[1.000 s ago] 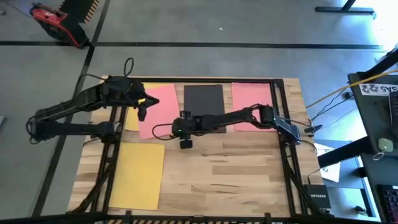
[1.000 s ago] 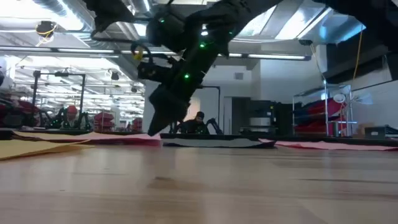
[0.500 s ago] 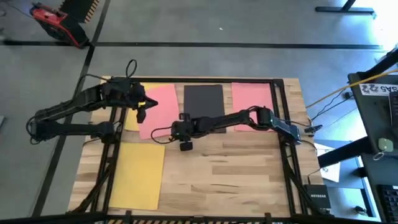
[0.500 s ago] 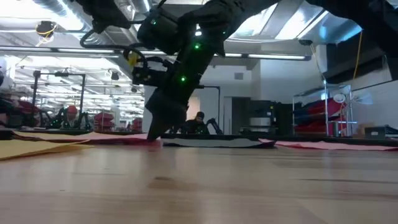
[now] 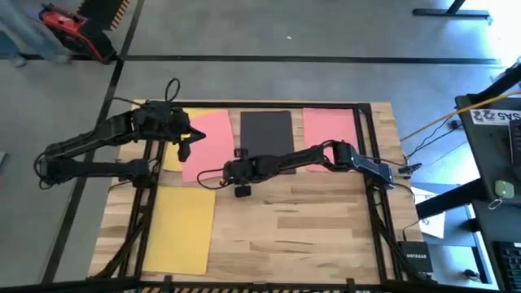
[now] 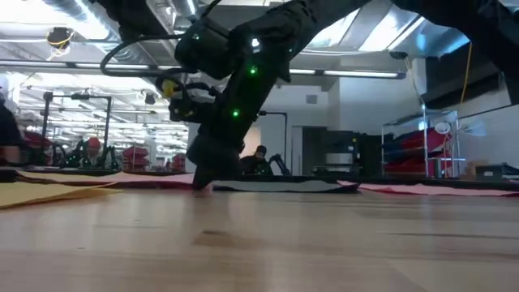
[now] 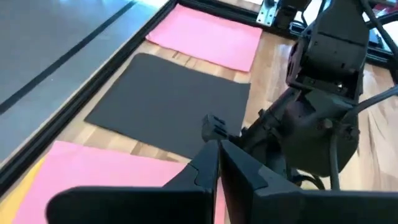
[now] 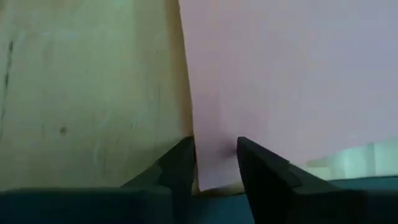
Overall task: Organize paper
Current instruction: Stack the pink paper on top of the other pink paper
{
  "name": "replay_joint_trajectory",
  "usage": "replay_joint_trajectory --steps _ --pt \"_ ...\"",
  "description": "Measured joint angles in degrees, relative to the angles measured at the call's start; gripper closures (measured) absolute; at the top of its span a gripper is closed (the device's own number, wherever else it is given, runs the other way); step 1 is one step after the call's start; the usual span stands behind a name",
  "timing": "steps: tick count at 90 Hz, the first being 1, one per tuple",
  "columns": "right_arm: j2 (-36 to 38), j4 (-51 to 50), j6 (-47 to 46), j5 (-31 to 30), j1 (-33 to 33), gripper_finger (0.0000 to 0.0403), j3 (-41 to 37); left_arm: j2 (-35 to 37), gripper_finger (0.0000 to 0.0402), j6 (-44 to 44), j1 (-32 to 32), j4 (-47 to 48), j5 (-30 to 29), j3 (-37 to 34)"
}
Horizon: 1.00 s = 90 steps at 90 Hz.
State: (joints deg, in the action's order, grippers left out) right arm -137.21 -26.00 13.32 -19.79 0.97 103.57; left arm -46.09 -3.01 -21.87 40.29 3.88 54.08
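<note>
A pink sheet (image 5: 207, 142) lies at the table's far left, partly over a yellow sheet (image 5: 172, 153). To its right lie a black sheet (image 5: 267, 130) and a second pink sheet (image 5: 327, 130). Another yellow sheet (image 5: 181, 228) lies near the front left. My right gripper (image 8: 214, 163) points down at the first pink sheet's near right corner (image 8: 208, 177), narrowly open, with its tips down at table height (image 6: 199, 183). My left gripper (image 5: 185, 148) is shut over the same pink sheet's left part. My right gripper comes from above, pointing down, and straddles the pink sheet's side edge just by its near right corner (image 8: 205, 168). One finger (image 8: 261, 168) stands over the sheet, the other (image 8: 177, 165) over bare wood. The sheet lies flat. I cannot tell whether the tips touch. My left gripper: whether its shut tips (image 7: 219, 155) touch the pink sheet I cannot tell.
Dark frame rails (image 5: 365, 155) run along the table's left and right sides. Bare wood (image 5: 301, 228) fills the near right half. The two arms stand close together over the far left quarter. A person passes beyond the table's far left (image 6: 10, 134).
My right gripper has come down to the table and gone a little toward the table's left edge, to the pink sheet's near right corner. The sheets have stayed flat and in place.
</note>
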Motion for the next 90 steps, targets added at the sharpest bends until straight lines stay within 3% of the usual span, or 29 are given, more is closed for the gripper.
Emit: replay_joint_trajectory --steps 16,49,70,90 --pt "-0.4 -5.0 0.5 -3.3 0.1 0.0396 2.9 0.0 0.0402 -0.1 0.0 0.0 0.0 0.0" --pt "-0.4 -22.3 0.0 -3.8 -0.7 0.0402 19.1 0.0 0.0402 -2.8 0.0 -2.1 0.0 0.0" --pt "-0.2 -39.6 -5.5 1.7 -4.7 0.0403 31.1 2.0 0.0402 -7.3 0.1 -11.0 1.1 0.0" --pt "6.8 -52.4 -9.2 1.2 -9.5 0.0403 29.3 5.1 0.0402 -7.7 0.0 -12.7 0.9 0.0"
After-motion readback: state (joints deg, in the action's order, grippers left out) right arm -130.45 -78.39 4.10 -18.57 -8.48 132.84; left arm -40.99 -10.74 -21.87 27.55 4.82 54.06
